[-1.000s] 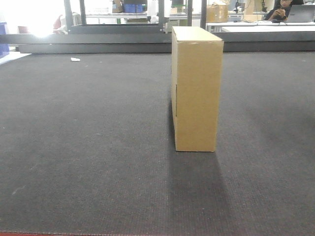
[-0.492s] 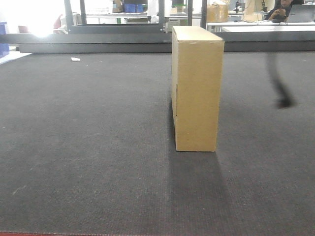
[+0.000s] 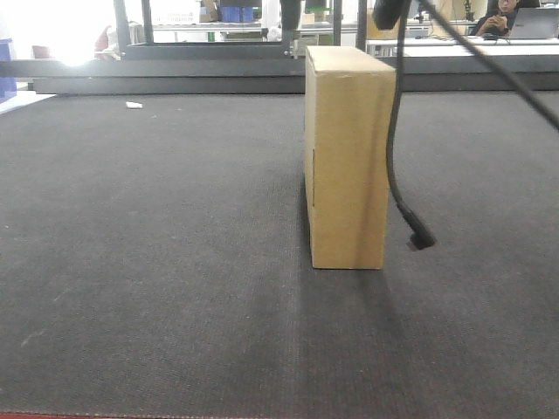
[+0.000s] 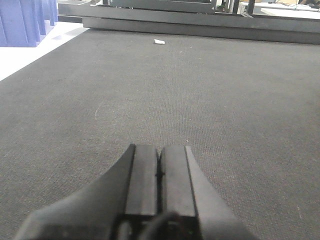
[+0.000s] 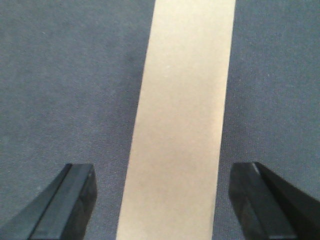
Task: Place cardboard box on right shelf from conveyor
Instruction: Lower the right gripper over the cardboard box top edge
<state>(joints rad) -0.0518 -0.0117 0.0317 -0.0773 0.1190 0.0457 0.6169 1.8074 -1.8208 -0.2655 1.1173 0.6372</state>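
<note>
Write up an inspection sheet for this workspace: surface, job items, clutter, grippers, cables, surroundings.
Surface: conveyor belt, dark grey woven, flat.
Job's things: cardboard box stands upright on the belt, with nothing gripping it; right shelf not in view.
Clutter: one small white scrap at the belt's far side.
Grippers: left gripper is shut, low over bare belt; right gripper is open, with its fingers on either side of the box's top face.
Cables: black cable hangs by the box's right edge, plug end dangling low.
Surroundings: metal frame behind the belt, blue bins, seated person at the back tables.
</note>
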